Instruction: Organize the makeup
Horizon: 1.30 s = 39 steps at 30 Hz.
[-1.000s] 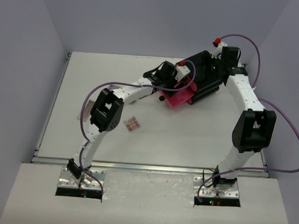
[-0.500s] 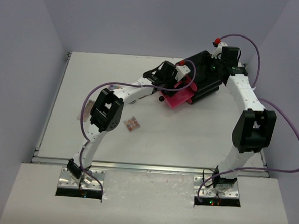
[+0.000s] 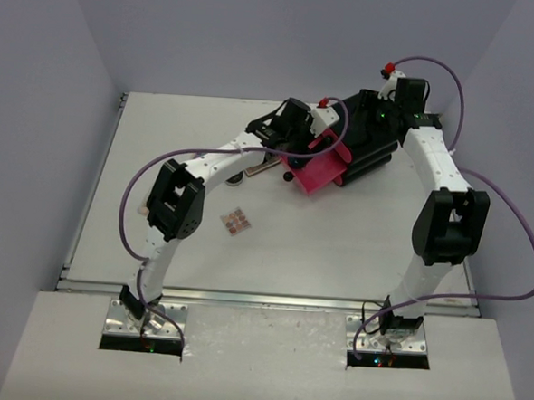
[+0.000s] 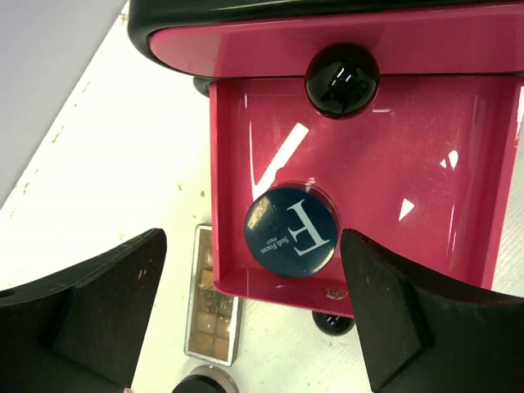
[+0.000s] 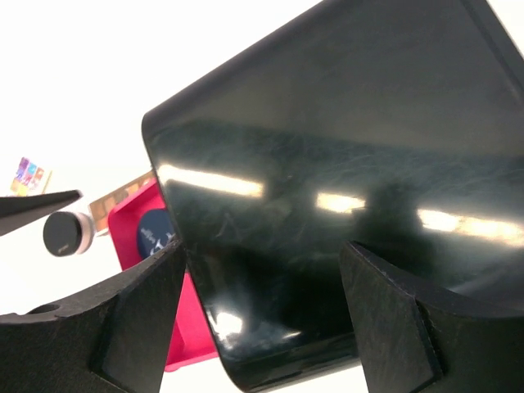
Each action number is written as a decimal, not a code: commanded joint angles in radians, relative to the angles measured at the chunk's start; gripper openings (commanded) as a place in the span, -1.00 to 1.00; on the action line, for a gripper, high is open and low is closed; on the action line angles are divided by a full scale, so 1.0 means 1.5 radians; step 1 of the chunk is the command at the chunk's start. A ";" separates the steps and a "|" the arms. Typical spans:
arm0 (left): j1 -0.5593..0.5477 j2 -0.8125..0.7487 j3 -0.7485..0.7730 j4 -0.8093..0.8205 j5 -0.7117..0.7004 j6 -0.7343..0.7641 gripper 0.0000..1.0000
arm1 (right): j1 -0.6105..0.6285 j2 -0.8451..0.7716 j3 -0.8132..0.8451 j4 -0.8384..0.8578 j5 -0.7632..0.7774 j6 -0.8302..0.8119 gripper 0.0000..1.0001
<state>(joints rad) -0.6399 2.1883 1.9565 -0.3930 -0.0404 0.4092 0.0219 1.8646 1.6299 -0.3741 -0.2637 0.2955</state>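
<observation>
Table (image 3: 162, 139); left tool (image 4: 252, 246) agape, empty, above jar (image 4: 291, 232)

top cam: I look down from above and behind both arm bases (image 3: 146, 324), whole desk (image 3: 162, 139) in frame | left wrist: I look straight down, close over the open pink drawer (image 4: 409, 164) | right wrist: I face the black box (image 5: 368, 123) at very close range | shared: drawer appears in all three
</observation>
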 commanded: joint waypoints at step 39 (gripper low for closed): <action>0.230 -0.069 -0.317 0.001 0.106 -0.050 0.95 | -0.006 -0.020 -0.015 -0.007 0.066 -0.040 0.54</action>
<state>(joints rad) -0.2977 2.0652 1.4332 -0.4535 0.1103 0.3596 0.0154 1.8629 1.6218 -0.3675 -0.1833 0.2526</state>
